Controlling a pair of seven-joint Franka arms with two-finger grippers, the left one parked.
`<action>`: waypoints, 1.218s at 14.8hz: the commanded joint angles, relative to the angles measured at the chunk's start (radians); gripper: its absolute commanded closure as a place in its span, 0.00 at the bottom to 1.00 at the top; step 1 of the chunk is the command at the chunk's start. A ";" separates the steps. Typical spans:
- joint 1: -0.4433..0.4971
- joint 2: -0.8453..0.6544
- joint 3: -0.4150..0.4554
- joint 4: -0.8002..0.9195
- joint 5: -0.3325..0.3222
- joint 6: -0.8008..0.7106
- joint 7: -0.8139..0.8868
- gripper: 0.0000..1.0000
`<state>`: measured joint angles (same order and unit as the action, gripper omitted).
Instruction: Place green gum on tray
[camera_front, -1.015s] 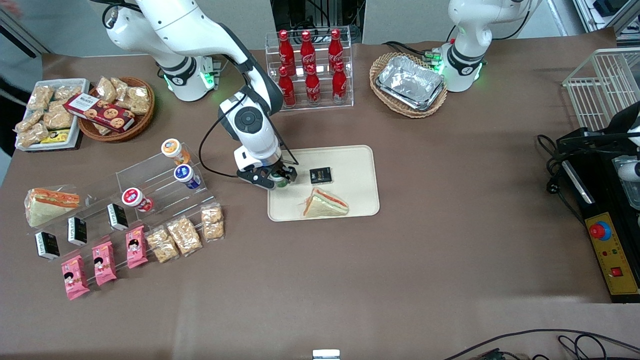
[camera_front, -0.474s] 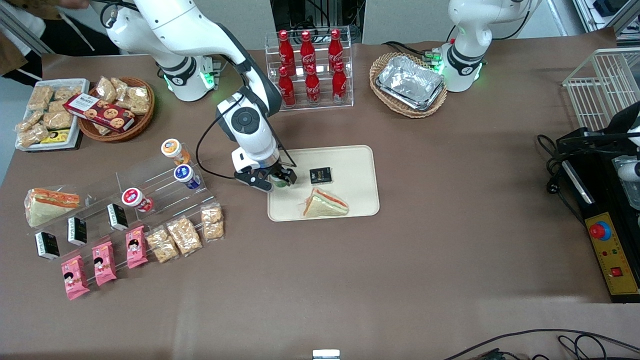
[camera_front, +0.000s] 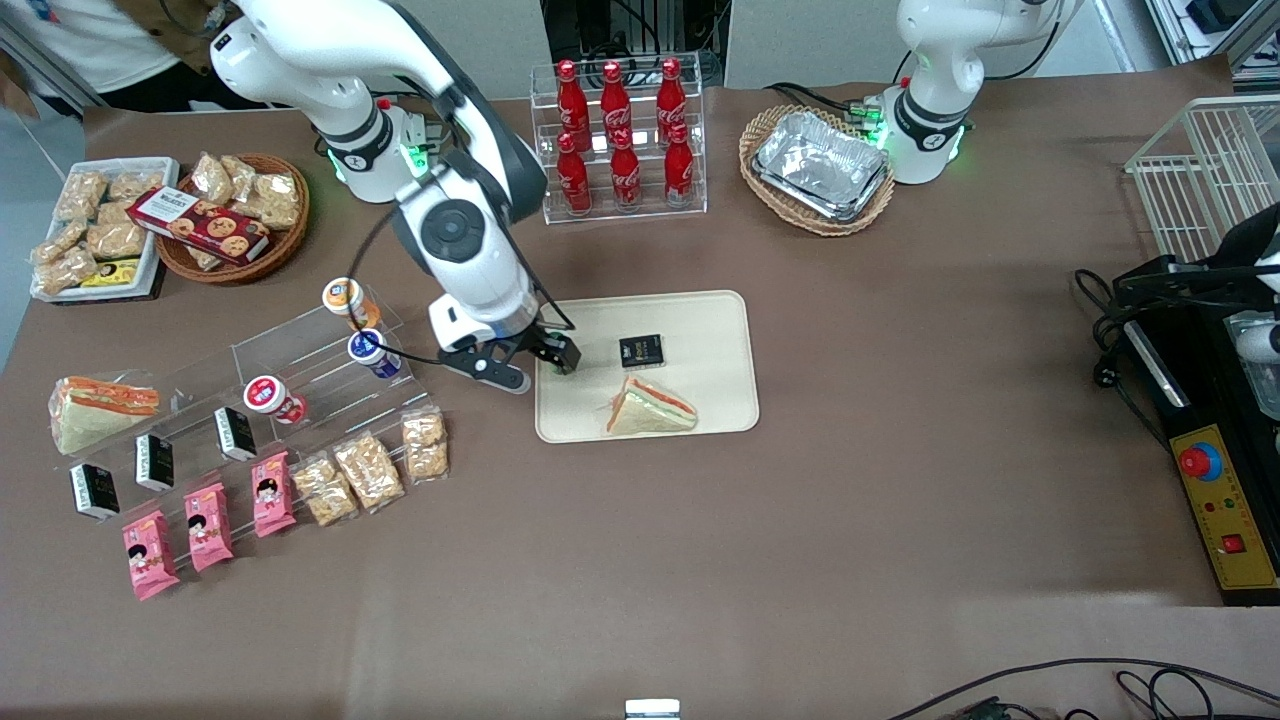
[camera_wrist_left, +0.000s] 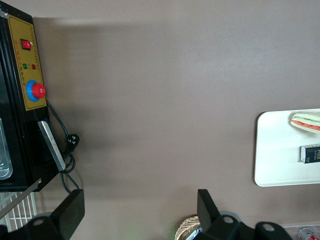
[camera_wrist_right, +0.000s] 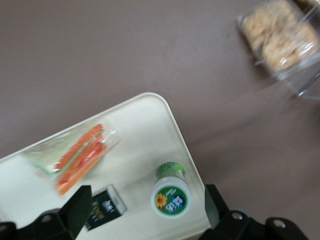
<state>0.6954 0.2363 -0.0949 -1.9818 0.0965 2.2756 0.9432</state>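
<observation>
Green gum (camera_wrist_right: 171, 195) stands upright on the tray (camera_wrist_right: 145, 125) near its rim, beside a black packet (camera_wrist_right: 104, 206) and a wrapped sandwich (camera_wrist_right: 77, 155); only the right wrist view shows it. In the front view the gripper (camera_front: 528, 362) hides it, raised above the tray's (camera_front: 715, 330) working-arm end, fingers spread, holding nothing.

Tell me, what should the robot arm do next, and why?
Probably lift the gripper higher and pull it away toward the working arm's end of the table. The green gum stands upright on the tray near its edge, beside the black packet and the sandwich. The fingers are spread apart, not touching it, so the placing looks done.
</observation>
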 joint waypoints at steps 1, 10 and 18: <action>-0.030 -0.048 0.001 0.171 0.012 -0.232 -0.107 0.00; -0.207 -0.081 -0.002 0.500 0.025 -0.620 -0.400 0.00; -0.528 -0.088 -0.002 0.498 0.009 -0.639 -0.840 0.00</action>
<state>0.2453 0.1482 -0.1086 -1.4997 0.0966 1.6687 0.1790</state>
